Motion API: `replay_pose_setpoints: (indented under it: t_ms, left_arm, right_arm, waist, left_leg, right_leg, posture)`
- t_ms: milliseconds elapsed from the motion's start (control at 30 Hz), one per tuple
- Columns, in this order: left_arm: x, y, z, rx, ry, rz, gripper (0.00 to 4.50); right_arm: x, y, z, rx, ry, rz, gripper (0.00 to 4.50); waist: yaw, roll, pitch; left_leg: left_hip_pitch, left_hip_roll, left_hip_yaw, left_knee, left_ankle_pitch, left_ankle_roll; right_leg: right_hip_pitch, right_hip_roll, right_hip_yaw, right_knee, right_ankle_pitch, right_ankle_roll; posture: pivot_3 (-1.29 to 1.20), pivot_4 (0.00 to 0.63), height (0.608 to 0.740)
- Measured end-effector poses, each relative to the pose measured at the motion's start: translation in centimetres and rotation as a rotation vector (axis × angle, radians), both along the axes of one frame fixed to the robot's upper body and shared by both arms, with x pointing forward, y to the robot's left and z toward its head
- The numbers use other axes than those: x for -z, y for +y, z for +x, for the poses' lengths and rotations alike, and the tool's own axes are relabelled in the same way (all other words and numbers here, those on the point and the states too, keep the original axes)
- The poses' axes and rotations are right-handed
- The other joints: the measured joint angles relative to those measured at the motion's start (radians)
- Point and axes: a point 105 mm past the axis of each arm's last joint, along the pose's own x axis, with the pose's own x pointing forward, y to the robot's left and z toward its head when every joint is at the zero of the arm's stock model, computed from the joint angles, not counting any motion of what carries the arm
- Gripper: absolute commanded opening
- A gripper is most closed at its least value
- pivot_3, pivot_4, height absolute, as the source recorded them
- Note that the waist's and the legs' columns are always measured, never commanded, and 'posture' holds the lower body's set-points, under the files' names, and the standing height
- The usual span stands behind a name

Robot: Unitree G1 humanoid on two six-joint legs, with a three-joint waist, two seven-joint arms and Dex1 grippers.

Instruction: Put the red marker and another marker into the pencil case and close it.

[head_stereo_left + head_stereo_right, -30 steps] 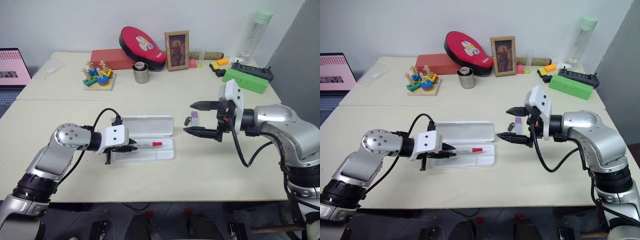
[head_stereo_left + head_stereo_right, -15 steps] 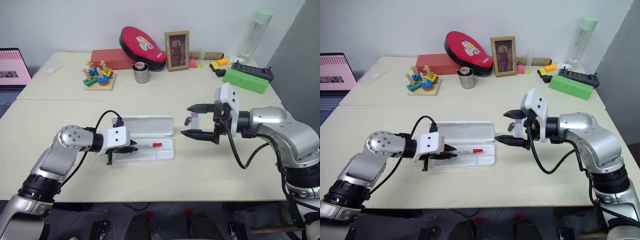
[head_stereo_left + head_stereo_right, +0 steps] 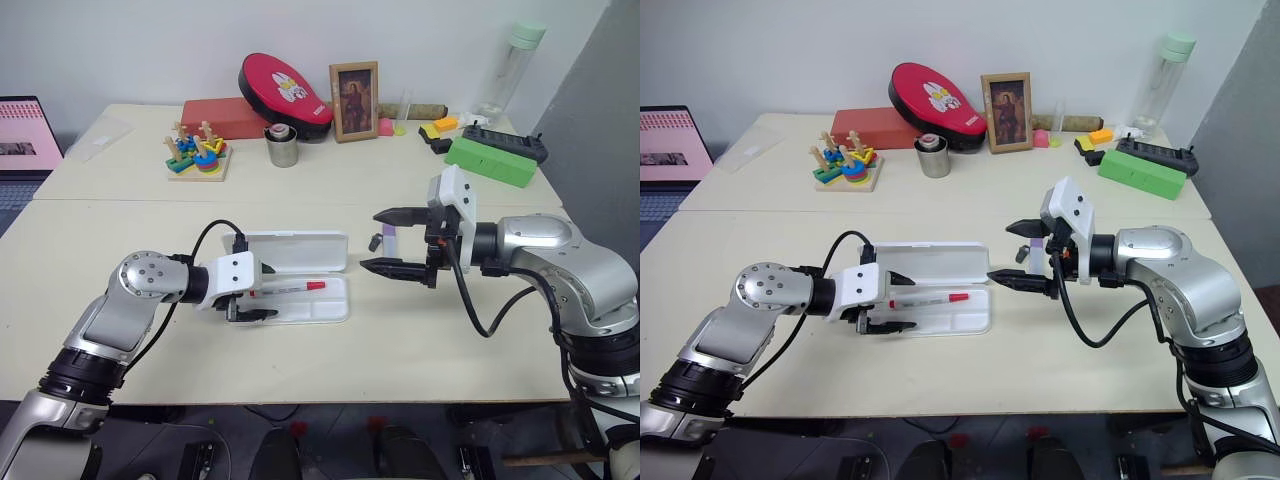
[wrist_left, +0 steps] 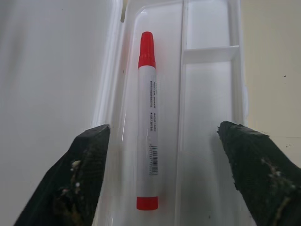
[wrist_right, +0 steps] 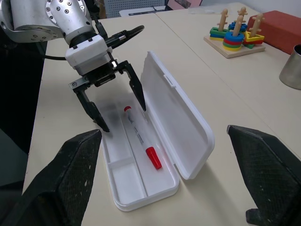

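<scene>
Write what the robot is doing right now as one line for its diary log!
red marker: in open pencil case | left hand: open over it | right hand: open near lavender marker | lid: up

The light is bright and even, and it seems to come from above. The table point(image 3: 420, 330) is lit evenly, with soft, short shadows lying under both arms. The head views are sharp from the near edge to the far wall. In the left wrist view the open pencil case point(image 4: 207, 84) is very bright, almost washed out on the lid side, with soft reflections on the glossy plastic. The printed text on the red marker point(image 4: 147, 127) is readable, but the near black fingers point(image 4: 80, 183) are blurred. In the right wrist view the near fingers point(image 5: 70, 183) are also out of focus, and the far corner is dark.
</scene>
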Motion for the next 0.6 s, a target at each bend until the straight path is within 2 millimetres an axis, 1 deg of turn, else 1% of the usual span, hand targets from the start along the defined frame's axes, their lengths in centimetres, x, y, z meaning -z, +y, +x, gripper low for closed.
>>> replay_pose_setpoints:
  t_ms: [100,200,267,367,400,500,600]
  left_arm:
    - [-0.3,-0.6,-0.2,-0.003,-0.007,-0.046,4.43]
    - [-0.8,-2.3,-1.1,0.011,0.021,-0.172,4.43]
    - [-1.3,-3.5,-2.0,0.012,0.056,-0.286,4.43]
    - [-2.3,-5.6,-3.4,0.003,0.104,-0.479,4.43]
    - [-2.6,-5.9,-3.6,-0.002,0.109,-0.521,4.43]
    - [-2.9,-6.5,-4.0,-0.051,0.113,-0.611,4.43]
    - [-2.3,-6.7,-3.9,-0.119,0.114,-0.673,4.43]
  right_arm:
    - [0.0,0.1,0.0,-0.001,0.005,0.005,4.5]
    - [0.3,0.0,0.3,0.024,0.022,0.013,4.5]
    - [0.7,-0.4,1.2,0.088,0.041,0.012,4.5]
    - [2.2,-1.7,3.4,0.258,0.111,0.009,4.5]
    - [2.6,-2.0,3.9,0.3,0.132,0.016,4.5]
    - [3.7,-2.5,5.5,0.45,0.2,0.045,4.5]
    - [5.2,-3.2,6.9,0.611,0.22,0.025,4.5]
  waist:
    - [0.0,0.0,0.0]
    - [0.0,0.0,0.0]
    - [0.0,-0.001,0.0]
    - [0.0,-0.001,-0.001]
    - [-0.001,-0.001,-0.001]
    - [-0.001,-0.001,-0.001]
    - [-0.001,-0.001,-0.002]
  left_leg:
    - [0.0,0.0,0.0,0.0,0.0,0.0]
    - [0.0,0.0,0.0,0.0,0.0,0.0]
    - [0.0,0.0,0.0,0.001,0.0,0.0]
    - [0.0,0.0,0.0,0.001,0.0,0.0]
    - [0.001,0.0,0.0,0.001,0.0,0.0]
    - [0.001,0.0,0.0,0.002,0.0,0.0]
    - [0.001,0.0,0.0,0.002,0.0,0.0]
  right_leg:
    - [0.0,0.0,0.0,0.0,0.0,0.0]
    - [0.001,0.0,0.0,0.001,0.0,0.0]
    - [0.001,0.0,0.0,0.001,0.0,0.0]
    - [0.001,0.0,0.0,0.001,0.0,0.0]
    - [0.001,0.0,0.0,0.001,0.0,0.0]
    - [0.001,0.0,0.0,0.002,0.0,0.0]
    - [0.001,0.0,0.0,0.002,0.0,0.0]
  posture:
    - [0.0,0.15,0.74]
    - [0.0,0.15,0.74]
    - [0.0,0.15,0.74]
    - [0.0,0.15,0.74]
    - [0.0,0.15,0.74]
    - [0.0,0.15,0.74]
    - [0.0,0.15,0.74]
